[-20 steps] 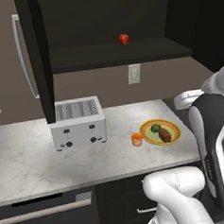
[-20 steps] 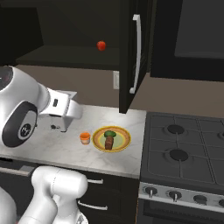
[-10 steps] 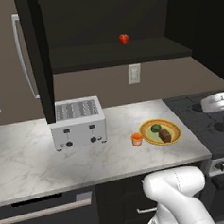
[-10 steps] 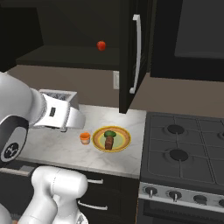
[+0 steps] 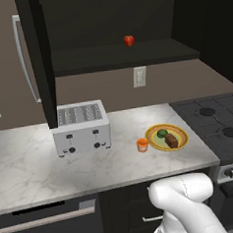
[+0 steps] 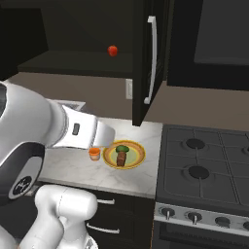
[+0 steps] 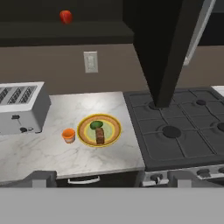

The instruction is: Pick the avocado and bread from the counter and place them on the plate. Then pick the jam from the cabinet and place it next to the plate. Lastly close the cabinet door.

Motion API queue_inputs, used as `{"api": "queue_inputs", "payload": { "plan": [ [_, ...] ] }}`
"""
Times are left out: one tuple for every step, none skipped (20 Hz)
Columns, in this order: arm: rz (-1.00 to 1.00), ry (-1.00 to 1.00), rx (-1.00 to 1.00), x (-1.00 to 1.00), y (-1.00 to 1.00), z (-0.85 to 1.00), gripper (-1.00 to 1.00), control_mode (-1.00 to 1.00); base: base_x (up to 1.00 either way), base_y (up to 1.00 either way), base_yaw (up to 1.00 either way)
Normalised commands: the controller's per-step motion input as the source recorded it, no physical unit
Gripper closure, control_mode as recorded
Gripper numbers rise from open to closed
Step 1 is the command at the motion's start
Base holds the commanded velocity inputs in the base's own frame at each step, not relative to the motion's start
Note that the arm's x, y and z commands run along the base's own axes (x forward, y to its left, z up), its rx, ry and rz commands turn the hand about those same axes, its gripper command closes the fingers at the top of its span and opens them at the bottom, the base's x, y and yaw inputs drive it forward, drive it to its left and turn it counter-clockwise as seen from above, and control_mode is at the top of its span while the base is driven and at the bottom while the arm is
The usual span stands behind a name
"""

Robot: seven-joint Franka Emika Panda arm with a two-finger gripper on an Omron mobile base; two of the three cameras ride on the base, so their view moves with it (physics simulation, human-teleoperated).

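The round flat plate with the yellow-orange rim and pale green centre (image 5: 183,138) is sitting near the right end of the long white marble-patterned counter (image 5: 28,169), about midway between its front and back edges, and it is carrying the small dark green avocado (image 5: 162,133) and the small reddish-brown bread chunk (image 5: 171,140). The small orange jam jar (image 5: 142,144) is standing just beside the plate, on the side of the silver toaster (image 5: 81,127). So I judge that only the closing is left: the tall dark cabinet door with the long silver bar handle (image 6: 144,63) is standing wide open from the large dark upper cabinet (image 5: 117,29), where a small red round fruit (image 5: 129,40) is lying on the shelf. The end effector (image 7: 112,178) is open and is holding nothing; its two tips are pointing toward the counter and the black stove (image 7: 183,127), well apart from the door. The risk is that the arm is pushing the door near its hinge or sliding off its thin edge, so the door is stopping half closed. A low sweep of the arm could also knock the jar or the plate toward the front edge.
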Motion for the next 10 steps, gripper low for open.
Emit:
{"api": "queue_inputs", "payload": {
  "plan": [
    [0.00, -0.17, 0.01, -0.02, -0.57, 0.16, -1.00, -1.00, 0.00, 0.00, 0.00],
    [0.00, -0.13, 0.03, 0.00, -0.55, 0.10, -1.00, -1.00, 0.00, 0.00, 0.00],
    [0.00, -0.15, 0.05, 0.00, -0.56, 0.08, -1.00, -1.00, 0.00, 0.00, 0.00],
    [0.00, -0.17, 0.05, 0.00, -0.57, 0.01, -1.00, -1.00, 0.00, 0.00, 0.00],
    [0.00, -0.16, 0.06, 0.00, -0.59, 0.04, -1.00, -1.00, 0.00, 0.00, 0.00],
    [0.00, -0.17, 0.06, 0.00, -0.55, 0.02, -1.00, -1.00, 0.00, 0.00, 0.00],
    [0.00, -0.15, 0.06, 0.00, -0.55, 0.01, -1.00, -1.00, 0.00, 0.00, 0.00],
    [0.01, -0.11, 0.06, 0.00, -0.52, 0.00, -1.00, -1.00, 0.00, 0.00, 0.00],
    [0.01, -0.11, 0.06, 0.00, -0.50, 0.00, -1.00, -1.00, 0.00, 0.00, 0.00],
    [0.01, -0.12, 0.06, 0.00, -0.48, 0.00, -1.00, -1.00, 0.00, 0.00, 0.00]
  ]
}}
